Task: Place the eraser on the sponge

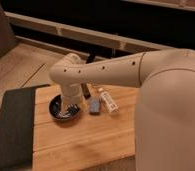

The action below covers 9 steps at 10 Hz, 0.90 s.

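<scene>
Far left, a dark grey flat mat [11, 127] lies along the edge of the light wooden surface [86, 145]. Next over, a round black bowl [55, 111] sits on the wood. The robot's tool [70, 107] hangs straight down over it from the white jointed arm [101, 72]. Its fingers are spread apart. I honestly can't tell whether they touch the bowl.

Just right of the wrist and a bit further back is the small black rectangular eraser [85, 90]. It's lying on the bare wood, close against the arm, so it's not on the sponge yet. In front of it and very near is the small light-blue rectangular sponge [94, 106], flat on the surface just beside the bowl. I can't tell whether eraser and sponge actually touch.

Then there's a white oblong item [109, 102] lying at a slant just beside the sponge's right side. The rest of the right side is filled by the robot's bulky white body shell [171, 110], which covers that corner of the surface.
</scene>
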Available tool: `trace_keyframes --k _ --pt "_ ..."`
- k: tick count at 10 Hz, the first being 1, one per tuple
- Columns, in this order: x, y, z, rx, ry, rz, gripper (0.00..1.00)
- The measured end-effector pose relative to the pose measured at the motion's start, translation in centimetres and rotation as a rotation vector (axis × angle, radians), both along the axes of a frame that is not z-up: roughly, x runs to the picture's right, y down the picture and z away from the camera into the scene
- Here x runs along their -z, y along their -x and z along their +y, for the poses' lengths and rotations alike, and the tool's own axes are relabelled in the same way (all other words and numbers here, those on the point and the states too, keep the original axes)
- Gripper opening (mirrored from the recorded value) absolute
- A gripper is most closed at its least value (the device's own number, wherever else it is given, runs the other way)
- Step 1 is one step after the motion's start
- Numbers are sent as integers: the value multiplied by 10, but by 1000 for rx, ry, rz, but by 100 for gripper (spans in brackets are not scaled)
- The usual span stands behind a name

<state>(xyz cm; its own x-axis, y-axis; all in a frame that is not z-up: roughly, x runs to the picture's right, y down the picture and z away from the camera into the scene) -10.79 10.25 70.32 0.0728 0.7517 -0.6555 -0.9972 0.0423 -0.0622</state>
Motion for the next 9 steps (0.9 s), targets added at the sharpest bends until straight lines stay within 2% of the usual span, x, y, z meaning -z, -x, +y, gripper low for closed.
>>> trace_keyframes --k 1,2,4,5,6,7,9 --pt "-1 0 -1 -1 -1 2 65" --pt "-7 -3 -16 -3 -22 -2 65" --pt "-29 -15 -66 0 -115 -17 65" --pt "-39 -23 -102 -2 -194 -35 65" --pt "-42 -28 -127 -1 -250 -48 65" --pt "-43 -35 -140 -1 -280 -49 65" --pt "-43 -33 -140 0 -280 -51 65"
